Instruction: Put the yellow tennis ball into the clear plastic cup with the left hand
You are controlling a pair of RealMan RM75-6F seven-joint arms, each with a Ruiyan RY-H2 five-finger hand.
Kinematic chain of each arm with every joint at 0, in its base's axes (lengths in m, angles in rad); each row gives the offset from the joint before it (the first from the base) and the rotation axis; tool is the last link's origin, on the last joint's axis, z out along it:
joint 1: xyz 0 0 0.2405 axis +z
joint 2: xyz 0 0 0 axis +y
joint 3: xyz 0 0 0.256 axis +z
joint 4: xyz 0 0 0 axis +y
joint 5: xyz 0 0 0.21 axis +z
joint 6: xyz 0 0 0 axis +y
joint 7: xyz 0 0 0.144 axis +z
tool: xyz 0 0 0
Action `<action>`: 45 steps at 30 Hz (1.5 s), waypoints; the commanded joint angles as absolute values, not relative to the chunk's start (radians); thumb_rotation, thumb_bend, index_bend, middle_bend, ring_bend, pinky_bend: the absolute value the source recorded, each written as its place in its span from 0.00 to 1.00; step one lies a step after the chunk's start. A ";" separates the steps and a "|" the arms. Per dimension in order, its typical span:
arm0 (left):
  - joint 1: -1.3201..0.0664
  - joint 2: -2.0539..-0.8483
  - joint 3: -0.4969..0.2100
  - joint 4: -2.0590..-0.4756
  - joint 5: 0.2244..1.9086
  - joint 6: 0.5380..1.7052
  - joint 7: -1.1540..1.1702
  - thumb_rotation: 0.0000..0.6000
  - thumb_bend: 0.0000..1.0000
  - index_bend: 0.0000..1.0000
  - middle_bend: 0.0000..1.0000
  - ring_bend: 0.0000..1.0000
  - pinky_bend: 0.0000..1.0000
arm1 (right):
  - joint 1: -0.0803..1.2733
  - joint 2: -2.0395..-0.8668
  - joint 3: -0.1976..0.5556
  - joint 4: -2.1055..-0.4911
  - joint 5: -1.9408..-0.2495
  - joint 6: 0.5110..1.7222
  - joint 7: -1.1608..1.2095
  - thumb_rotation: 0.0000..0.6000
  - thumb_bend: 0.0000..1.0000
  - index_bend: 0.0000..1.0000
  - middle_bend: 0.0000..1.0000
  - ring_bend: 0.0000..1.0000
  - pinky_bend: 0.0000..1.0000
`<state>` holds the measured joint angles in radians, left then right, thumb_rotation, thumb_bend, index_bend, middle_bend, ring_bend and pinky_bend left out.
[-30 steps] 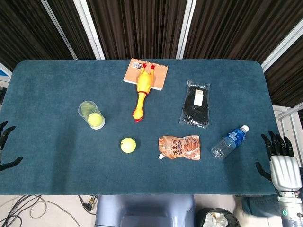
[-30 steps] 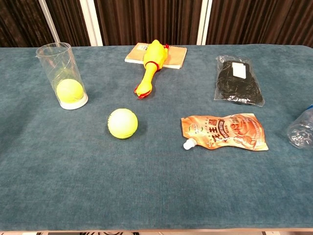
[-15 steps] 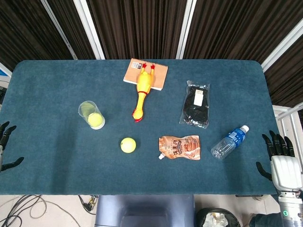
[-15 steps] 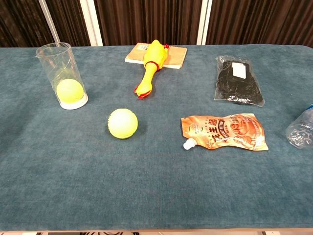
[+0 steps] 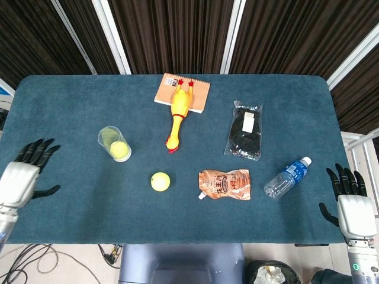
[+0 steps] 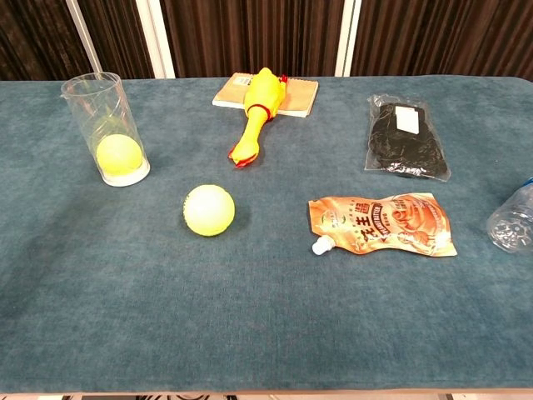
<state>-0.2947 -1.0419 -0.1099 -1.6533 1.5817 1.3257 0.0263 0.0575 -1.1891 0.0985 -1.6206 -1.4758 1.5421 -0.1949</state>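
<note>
Left hand (image 5: 21,180) spread, empty, at table edge. Loose yellow tennis ball (image 5: 160,181) lies near the clear plastic cup (image 5: 113,143). Right hand (image 5: 350,204) spread too.

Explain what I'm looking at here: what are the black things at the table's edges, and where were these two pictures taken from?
They are a robot's two hands, fingers spread, holding nothing: the left hand and the right hand. One picture looks down from its head, the other looks forward from its chest and shows no hands. On the blue table lie a loose ball, a clear cup with another ball inside, a rubber chicken partly on a notebook, a black packet, an orange pouch and a bottle.
</note>
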 commanded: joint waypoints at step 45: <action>-0.816 -1.517 -0.091 -1.555 1.274 0.763 0.517 1.00 0.00 0.14 0.10 0.07 0.22 | 0.064 -1.206 0.107 -1.606 -1.447 1.527 -0.220 1.00 0.35 0.11 0.00 0.01 0.00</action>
